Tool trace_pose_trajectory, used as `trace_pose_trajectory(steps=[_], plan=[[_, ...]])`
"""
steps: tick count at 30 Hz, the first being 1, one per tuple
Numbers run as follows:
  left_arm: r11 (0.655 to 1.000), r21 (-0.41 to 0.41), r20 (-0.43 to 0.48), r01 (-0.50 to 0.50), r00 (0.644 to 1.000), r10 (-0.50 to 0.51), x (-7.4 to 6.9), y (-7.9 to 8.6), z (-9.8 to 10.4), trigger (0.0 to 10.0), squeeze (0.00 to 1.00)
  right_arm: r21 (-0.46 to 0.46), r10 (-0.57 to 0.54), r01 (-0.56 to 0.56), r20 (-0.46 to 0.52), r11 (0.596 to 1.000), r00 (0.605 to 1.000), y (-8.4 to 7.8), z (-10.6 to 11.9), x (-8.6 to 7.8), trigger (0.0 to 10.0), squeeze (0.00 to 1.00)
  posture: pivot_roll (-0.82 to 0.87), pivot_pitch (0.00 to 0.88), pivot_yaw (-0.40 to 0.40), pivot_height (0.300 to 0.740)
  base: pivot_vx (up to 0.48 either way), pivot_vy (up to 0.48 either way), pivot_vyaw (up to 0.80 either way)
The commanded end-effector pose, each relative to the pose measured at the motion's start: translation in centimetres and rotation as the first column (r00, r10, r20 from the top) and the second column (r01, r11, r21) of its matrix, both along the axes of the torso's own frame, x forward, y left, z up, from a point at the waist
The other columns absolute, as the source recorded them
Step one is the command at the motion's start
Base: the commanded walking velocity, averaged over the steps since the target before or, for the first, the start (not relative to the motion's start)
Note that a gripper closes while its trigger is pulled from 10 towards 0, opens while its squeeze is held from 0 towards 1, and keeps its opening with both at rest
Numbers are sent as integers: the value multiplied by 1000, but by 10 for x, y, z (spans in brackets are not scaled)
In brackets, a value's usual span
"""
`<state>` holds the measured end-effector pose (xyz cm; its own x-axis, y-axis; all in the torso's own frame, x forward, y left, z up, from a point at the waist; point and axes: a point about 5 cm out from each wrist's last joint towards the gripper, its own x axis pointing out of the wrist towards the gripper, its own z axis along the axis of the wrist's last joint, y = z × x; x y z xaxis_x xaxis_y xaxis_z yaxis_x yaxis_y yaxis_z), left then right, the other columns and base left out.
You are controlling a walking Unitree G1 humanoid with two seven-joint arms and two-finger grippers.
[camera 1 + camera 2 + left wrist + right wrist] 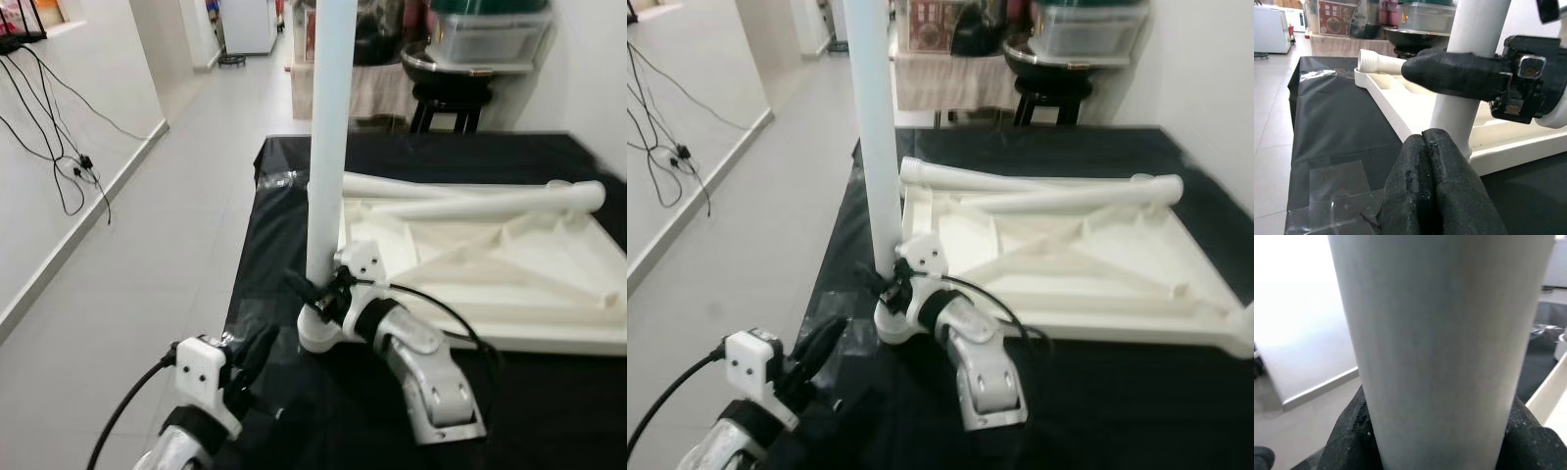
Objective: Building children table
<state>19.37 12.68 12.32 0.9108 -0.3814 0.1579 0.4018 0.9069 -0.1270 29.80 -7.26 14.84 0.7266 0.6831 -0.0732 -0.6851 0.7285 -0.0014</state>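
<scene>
Seating the upright leg (328, 147) squarely in the near-left corner socket of the upturned tabletop (509, 269) looks like the step in hand. The right gripper (318, 294) is clenched around the leg low down, just above its base collar, so any twist should run about the leg's own axis, without leaning it. The left gripper (257, 352), fingers pressed together on nothing, hovers near over the black cloth (392, 157). Two more legs (470, 201) lie across the tabletop's far side.
</scene>
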Motion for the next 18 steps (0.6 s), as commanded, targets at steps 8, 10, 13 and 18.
trace_pose_trajectory(steps=[8,10,13,18], plan=[[1000,0,-9,-5,1000,5,-2,2,0,10000,0,-30,2,-8,-202,1000,979,-7,-30,3,10000,1000,-7,70,-3,740,0,0,0],[1000,-1,-9,-3,1000,3,-2,2,0,10000,0,16,71,-69,-202,997,977,-4,-21,7,10000,1000,-7,69,0,740,0,0,0],[1000,-3,-10,-1,1000,1,-1,2,0,10000,0,96,193,-179,-168,979,967,3,-1,12,10000,1000,-10,66,1,740,0,0,0],[1000,-3,-10,1,1000,-1,1,1,0,10000,0,46,460,-458,-19,888,888,2,28,20,10000,824,-3,57,2,740,0,0,0]])
